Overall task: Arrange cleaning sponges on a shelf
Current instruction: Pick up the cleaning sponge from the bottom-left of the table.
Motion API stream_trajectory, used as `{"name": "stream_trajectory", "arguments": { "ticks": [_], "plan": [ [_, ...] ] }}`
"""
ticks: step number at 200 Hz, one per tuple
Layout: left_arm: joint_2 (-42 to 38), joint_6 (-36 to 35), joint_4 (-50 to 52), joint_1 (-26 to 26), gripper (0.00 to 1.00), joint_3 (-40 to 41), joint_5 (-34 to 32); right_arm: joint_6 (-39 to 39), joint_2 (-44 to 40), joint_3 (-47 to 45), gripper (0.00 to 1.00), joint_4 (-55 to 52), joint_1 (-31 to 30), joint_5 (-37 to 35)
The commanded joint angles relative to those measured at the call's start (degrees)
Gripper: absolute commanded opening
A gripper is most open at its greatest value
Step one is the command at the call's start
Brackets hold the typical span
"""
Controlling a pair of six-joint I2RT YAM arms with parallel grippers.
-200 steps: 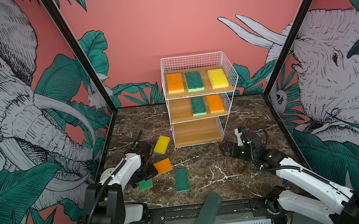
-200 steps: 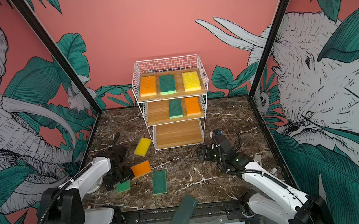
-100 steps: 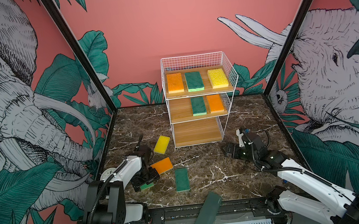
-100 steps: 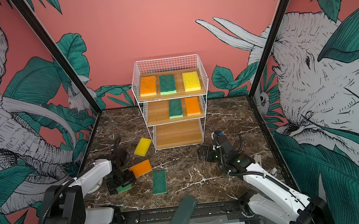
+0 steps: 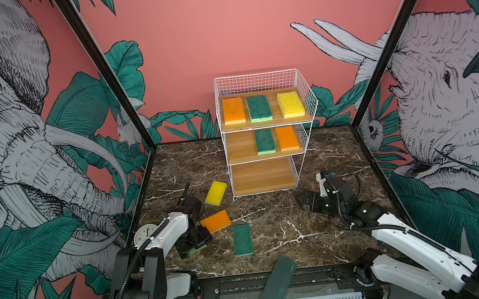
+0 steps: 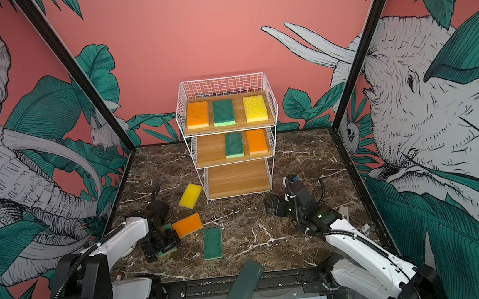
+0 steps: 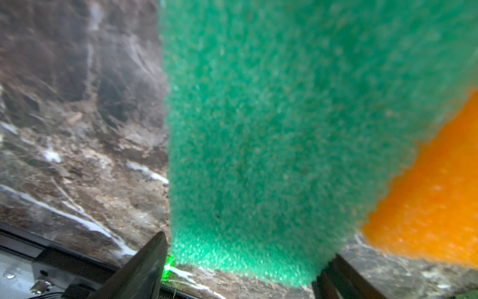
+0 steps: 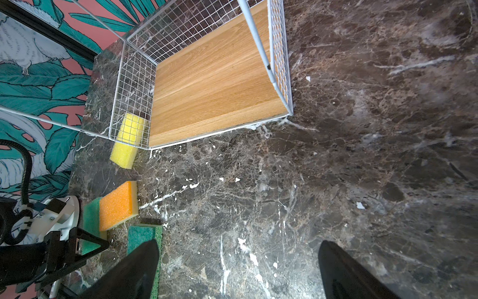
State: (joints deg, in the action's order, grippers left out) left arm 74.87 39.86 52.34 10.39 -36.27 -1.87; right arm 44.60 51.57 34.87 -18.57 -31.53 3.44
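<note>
The shelf (image 5: pixel 261 177) stands at the back; its lowest board is bare. Orange (image 5: pixel 233 110), green (image 5: pixel 259 108) and yellow (image 5: pixel 290 104) cleaning sponges lie on the top board, and a green (image 5: pixel 265 141) and an orange one (image 5: pixel 287 137) lie on the middle board. On the marble lie a yellow (image 5: pixel 216 193), an orange (image 5: pixel 215 221) and a dark green sponge (image 5: pixel 242 239). My left gripper (image 5: pixel 195 241) is down over a light-green sponge (image 7: pixel 258 129) that is right beside the orange one, jaws open astride it. My right gripper (image 5: pixel 305 202) hangs open over bare marble.
A long dark green slab (image 5: pixel 275 288) leans over the front rail. A small white dial clock (image 5: pixel 145 233) sits by the left wall, behind my left arm. Black frame posts and patterned walls close in both sides.
My left gripper has dropped onto the light-green sponge, which now sits between its jaws, and the jaws have narrowed slightly. The right arm has shifted a little.
</note>
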Motion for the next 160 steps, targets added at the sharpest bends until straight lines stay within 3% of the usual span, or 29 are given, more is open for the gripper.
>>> {"name": "stream_trajectory", "arguments": {
  "ticks": [1, 47, 113, 139, 160],
  "plan": [
    [1.13, 0.38, -0.13, -0.11, 0.81, -0.88, -1.71, 0.31, -0.99, -0.34, 0.99, -0.18, 0.32, -0.88],
    [-2.89, 2.14, -0.80, -0.11, 0.57, 1.13, -2.32, 0.90, 0.00, 0.43, 0.99, -1.29, 0.32, -1.11],
    [-13.76, 4.15, 8.43, 0.98, 0.51, -3.70, -2.87, 1.54, 0.59, 2.42, 0.95, -3.43, 0.31, -1.14],
    [-16.26, 3.78, 14.98, 5.58, 0.51, -9.10, -5.90, 1.21, 0.41, 3.78, 0.95, -5.15, 0.28, -1.94],
    [-18.34, 3.11, 19.41, 7.45, 0.52, -14.34, -4.71, 1.02, 0.84, 4.95, 0.95, -5.70, 0.33, -2.04]
  ]
}}
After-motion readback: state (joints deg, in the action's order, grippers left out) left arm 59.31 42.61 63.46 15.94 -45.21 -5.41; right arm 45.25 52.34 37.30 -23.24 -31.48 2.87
